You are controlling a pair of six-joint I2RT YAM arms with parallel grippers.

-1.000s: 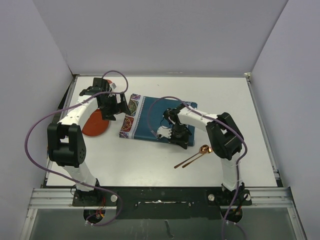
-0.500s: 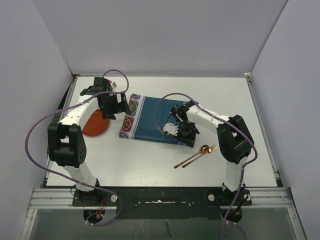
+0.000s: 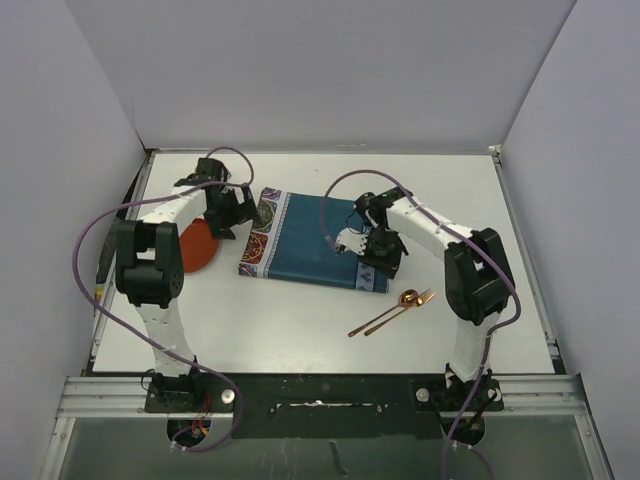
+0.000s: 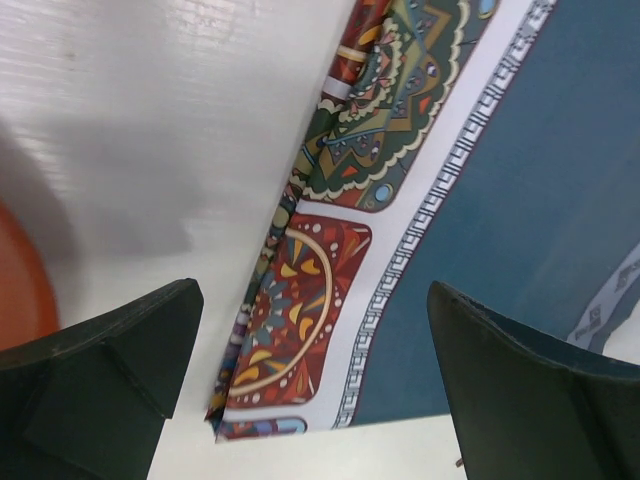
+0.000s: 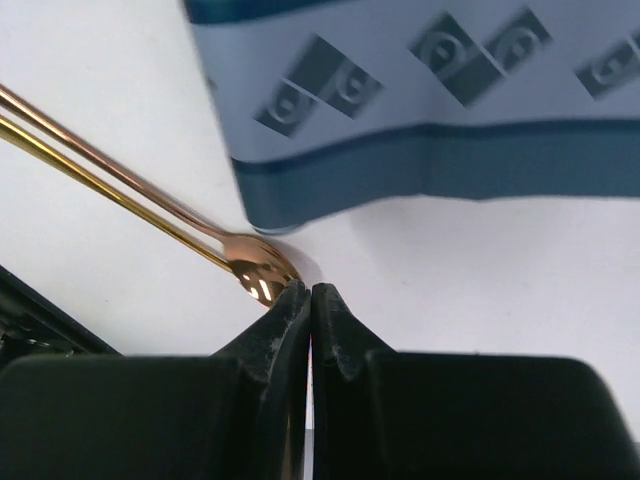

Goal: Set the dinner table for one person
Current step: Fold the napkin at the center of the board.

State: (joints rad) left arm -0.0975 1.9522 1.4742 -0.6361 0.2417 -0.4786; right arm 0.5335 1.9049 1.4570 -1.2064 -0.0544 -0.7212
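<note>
The dinner table [image 3: 300, 330], a white top with thin metal edging, fills the floor of the walled bay. A teal placemat [image 3: 305, 245] lies on it at mid-depth. Its left end shows red and green medallions and a key-pattern border. In the right wrist view a pale band on it carries square spiral motifs, too blurred for us to read as lettering.

Our left gripper [image 3: 238, 212] hangs over that patterned end, jaws spread wide with nothing between them, the arm reaching forward and bent inward. Our right gripper [image 5: 311, 298] has its fingers pressed together on nothing, at the placemat's near right corner, just beside a copper spoon [image 5: 262, 277] and a gold fork [image 3: 426, 295].

An orange plate [image 3: 198, 250] sits half hidden behind the left arm.
</note>
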